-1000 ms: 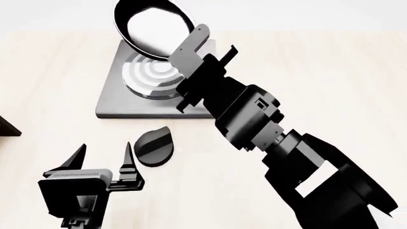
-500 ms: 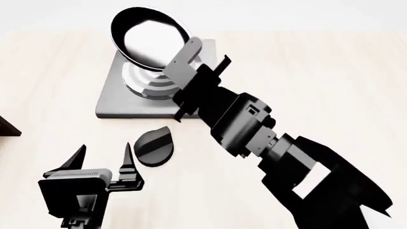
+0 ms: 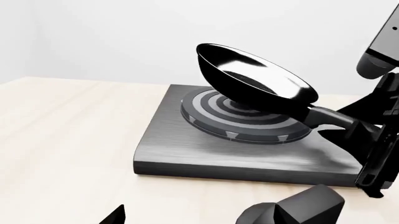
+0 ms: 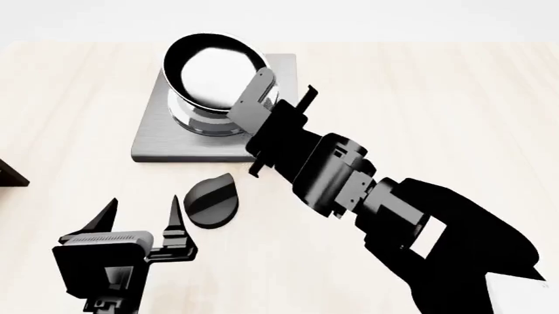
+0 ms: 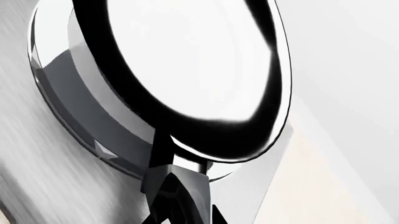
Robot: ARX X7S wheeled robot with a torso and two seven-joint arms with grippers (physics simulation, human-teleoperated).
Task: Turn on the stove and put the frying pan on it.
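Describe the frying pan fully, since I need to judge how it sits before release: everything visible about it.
The frying pan is small, round and black, with a glossy inside reflecting pale white. It is tilted over the stove's ringed burner, its far rim raised and the handle side low; whether its base touches the burner I cannot tell. The right gripper is shut on its long black handle. Nothing else touches it.

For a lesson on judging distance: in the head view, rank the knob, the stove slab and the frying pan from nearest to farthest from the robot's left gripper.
1. Knob: on the table just beside the open left gripper.
2. Stove slab: farther back on the table.
3. Frying pan: tilted over the burner, held by the right gripper.
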